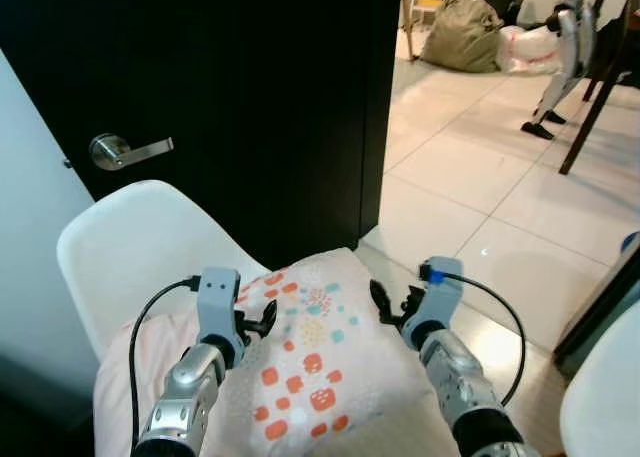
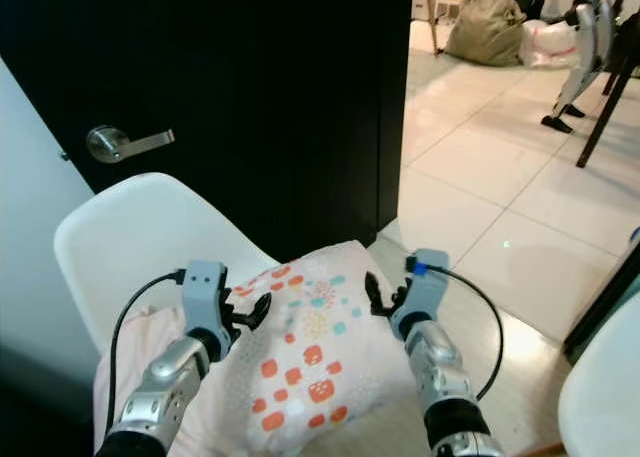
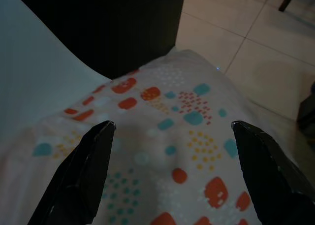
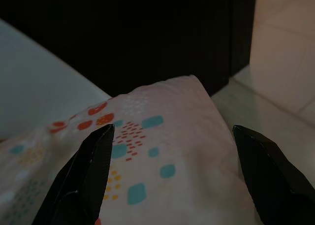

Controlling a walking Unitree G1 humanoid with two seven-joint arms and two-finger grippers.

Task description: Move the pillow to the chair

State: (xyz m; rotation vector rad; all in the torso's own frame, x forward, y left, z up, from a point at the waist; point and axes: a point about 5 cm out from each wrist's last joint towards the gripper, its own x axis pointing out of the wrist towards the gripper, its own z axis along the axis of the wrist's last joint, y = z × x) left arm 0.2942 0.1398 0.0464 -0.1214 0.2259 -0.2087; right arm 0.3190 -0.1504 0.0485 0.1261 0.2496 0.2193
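Pillow [image 1: 310,362], pale pink with orange, teal and yellow patches, is seen lying on the seat of the white chair [image 1: 135,242]. Its far corner is pointed toward 12 o'clock, at the black door [image 1: 230,97] behind the chair.

Left gripper [image 1: 257,322] is placed at the pillow's 9 o'clock edge, over the fabric. In the left wrist view its fingers [image 3: 83,178] are spread wide apart with the pillow's patterned top between them; nothing is clamped.

Right gripper [image 1: 392,305] is placed at the pillow's 3 o'clock edge, near the far corner. In the right wrist view its fingers [image 4: 86,180] are likewise held wide apart, with the pillow corner framed between them and nothing pinched. Whether the tips are touching the fabric cannot be told.

The chair back is seen curving up at 10 o'clock from the pillow. A silver lever handle [image 1: 125,151] is mounted on the door at 10 o'clock, above the chair back. Pale tiled floor [image 1: 480,187] is seen at 2 o'clock. At far 1 o'clock an olive bag [image 1: 462,32] is set on the floor, and dark furniture legs [image 1: 600,92] are seen at 2 o'clock. A second white chair's edge [image 1: 605,397] is seen at 4 o'clock.
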